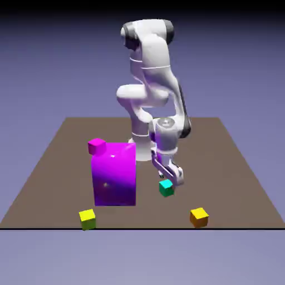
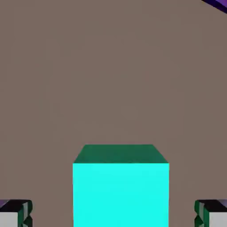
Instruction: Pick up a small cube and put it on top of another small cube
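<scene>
Pincer (image 2: 113, 213) open near teal cube (image 2: 120, 195)

My arm (image 1: 157, 53) is glossy white, with rounded, bulging segments and thin pale seams. Dark grey-black caps cover my uppermost joint, and a dark strip edges my forearm. My tool (image 1: 161, 176) has a white, elongated body; its small fingertips (image 2: 9, 218) show pale grey and black.

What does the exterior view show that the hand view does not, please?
Only the exterior view shows the small yellow cube, the small orange cube and the small magenta cube.
Only the hand view shows the gap on each side of the small teal cube inside the open gripper.
Both show the teal cube and brown tabletop.
</scene>
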You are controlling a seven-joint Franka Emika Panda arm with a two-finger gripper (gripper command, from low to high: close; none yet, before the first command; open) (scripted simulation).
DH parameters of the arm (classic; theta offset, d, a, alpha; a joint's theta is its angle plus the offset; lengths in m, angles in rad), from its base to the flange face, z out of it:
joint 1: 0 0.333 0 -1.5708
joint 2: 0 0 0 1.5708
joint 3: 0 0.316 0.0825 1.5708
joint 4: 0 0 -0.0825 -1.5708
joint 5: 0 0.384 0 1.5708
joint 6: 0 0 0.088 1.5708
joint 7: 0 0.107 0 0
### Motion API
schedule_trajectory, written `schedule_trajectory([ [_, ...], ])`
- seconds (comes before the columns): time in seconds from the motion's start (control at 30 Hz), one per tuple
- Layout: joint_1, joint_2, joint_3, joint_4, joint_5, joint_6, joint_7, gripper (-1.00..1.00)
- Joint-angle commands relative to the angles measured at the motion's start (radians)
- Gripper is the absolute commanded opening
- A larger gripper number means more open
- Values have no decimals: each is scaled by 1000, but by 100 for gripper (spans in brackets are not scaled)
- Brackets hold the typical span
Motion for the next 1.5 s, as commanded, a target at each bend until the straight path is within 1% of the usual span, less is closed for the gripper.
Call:
schedule_trajectory([
  [0.0, 24, 36, -32, 6, -31, 30, 22, 0],
  [0.03, 29, 44, -39, 7, -38, 36, 26, 0],
  [0.07, 29, 44, -39, 7, -38, 36, 26, -100],
  [0.1, 29, 44, -39, 7, -38, 36, 26, -100],
  [0.37, -166, -246, 217, -39, 212, -204, -147, -100],
  [0.43, -171, -253, 224, -40, 219, -210, -151, -100],
  [1.07, -329, 155, 436, 649, -310, -574, 633, -100],
  [1.13, -331, 161, 439, 659, -317, -580, 644, -100],
  [1.27, -229, 306, 317, 679, -441, -464, 726, -100],
  [1.3, -225, 312, 312, 679, -446, -459, 730, -100],
  [1.33, -225, 312, 312, 679, -446, -459, 730, 100],
  [1.37, -225, 312, 312, 679, -446, -459, 730, 100],
  [1.47, -301, 203, 404, 664, -353, -546, 668, 100],
])
